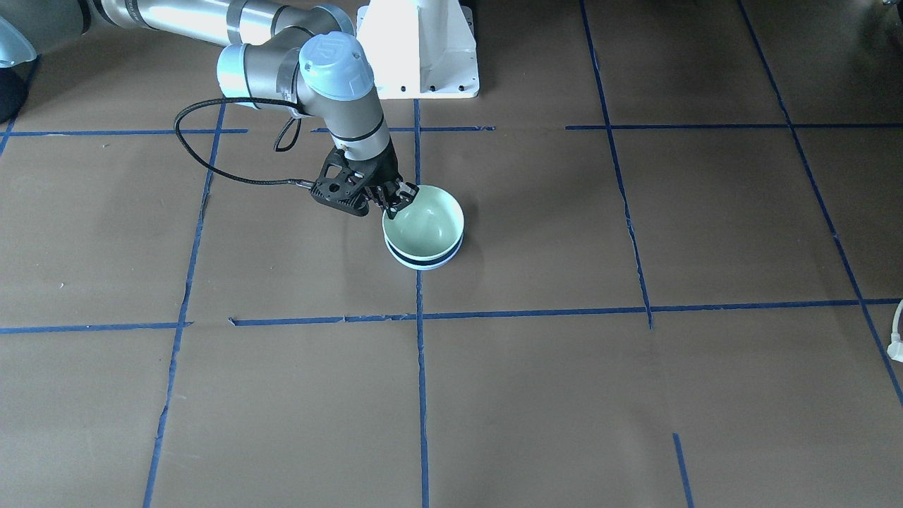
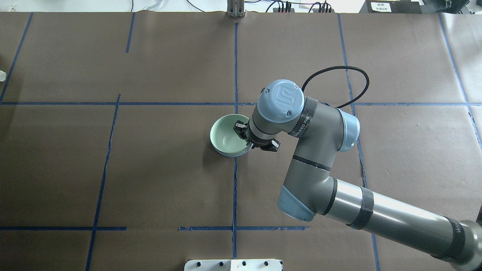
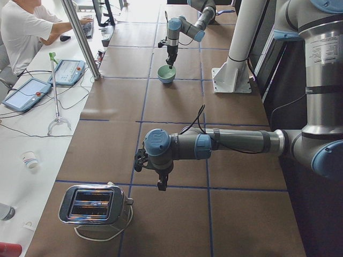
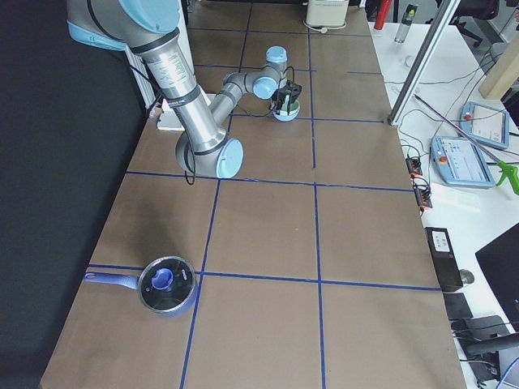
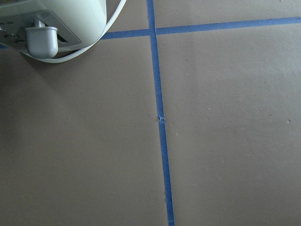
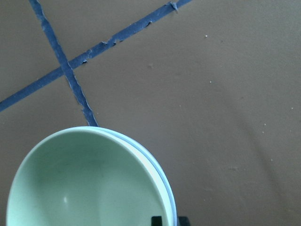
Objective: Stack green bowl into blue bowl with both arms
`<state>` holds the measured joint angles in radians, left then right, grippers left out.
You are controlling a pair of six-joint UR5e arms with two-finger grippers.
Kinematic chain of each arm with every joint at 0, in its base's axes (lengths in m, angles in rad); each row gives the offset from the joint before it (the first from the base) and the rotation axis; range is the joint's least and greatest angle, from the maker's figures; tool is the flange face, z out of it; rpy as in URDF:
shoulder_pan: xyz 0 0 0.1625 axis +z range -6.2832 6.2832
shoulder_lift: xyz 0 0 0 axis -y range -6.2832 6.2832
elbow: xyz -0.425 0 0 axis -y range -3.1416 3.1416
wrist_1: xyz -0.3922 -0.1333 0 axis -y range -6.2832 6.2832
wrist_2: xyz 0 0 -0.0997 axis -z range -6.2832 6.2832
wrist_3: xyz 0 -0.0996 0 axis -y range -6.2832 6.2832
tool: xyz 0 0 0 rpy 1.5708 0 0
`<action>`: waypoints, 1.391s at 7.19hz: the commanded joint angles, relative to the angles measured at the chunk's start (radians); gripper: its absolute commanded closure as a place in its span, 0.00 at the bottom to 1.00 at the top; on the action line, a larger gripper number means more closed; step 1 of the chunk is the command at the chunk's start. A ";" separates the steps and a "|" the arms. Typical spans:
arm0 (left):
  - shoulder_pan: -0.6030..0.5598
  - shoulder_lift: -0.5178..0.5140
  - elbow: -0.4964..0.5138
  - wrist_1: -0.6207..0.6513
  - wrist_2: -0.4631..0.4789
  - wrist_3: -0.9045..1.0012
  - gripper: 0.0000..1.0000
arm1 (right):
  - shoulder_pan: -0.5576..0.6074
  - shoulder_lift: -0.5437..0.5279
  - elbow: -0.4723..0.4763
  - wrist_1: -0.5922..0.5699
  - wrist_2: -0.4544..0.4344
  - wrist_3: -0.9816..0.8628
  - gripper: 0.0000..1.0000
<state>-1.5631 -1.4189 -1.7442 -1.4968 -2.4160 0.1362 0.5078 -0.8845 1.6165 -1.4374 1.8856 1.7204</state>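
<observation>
Nesting done, green bowl [image 1: 425,224] in blue bowl [image 1: 423,264] | my right gripper [image 1: 398,200] at rim, grip I cannot tell | withdrawal pending.

I'm looking into a robotics lab: brown paper is covering the bench [image 1: 705,212], blue tape lines [image 1: 421,395] are gridding it, a left arm [image 3: 230,142] and a right arm [image 2: 320,150] are reaching over it beside a white pedestal [image 1: 420,49], and an operator [image 3: 21,27] is sitting at a side desk [image 3: 21,139] among teach pendants [image 3: 27,93] and cables [image 3: 16,120].

The upper bowl [image 1: 423,224] sits nested in the lower bowl [image 1: 422,263] on the table [image 1: 564,395], before the pedestal [image 1: 420,49].
</observation>
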 commanded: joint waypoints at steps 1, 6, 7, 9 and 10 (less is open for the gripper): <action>0.000 0.000 0.002 0.001 0.000 -0.001 0.00 | 0.005 0.002 0.002 0.000 0.001 -0.008 0.00; 0.008 -0.032 0.006 0.001 0.044 -0.044 0.00 | 0.367 -0.147 0.066 -0.171 0.295 -0.617 0.00; 0.008 -0.032 -0.006 0.001 0.067 -0.043 0.00 | 0.493 -0.228 0.071 -0.184 0.355 -0.842 0.00; 0.008 -0.032 -0.014 0.000 0.058 -0.043 0.00 | 0.703 -0.426 0.063 -0.187 0.391 -1.322 0.00; 0.008 -0.032 -0.014 0.001 0.064 -0.044 0.00 | 0.801 -0.517 0.062 -0.187 0.392 -1.524 0.00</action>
<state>-1.5555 -1.4507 -1.7566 -1.4970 -2.3566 0.0933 1.1812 -1.2826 1.6810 -1.6228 2.2689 0.4704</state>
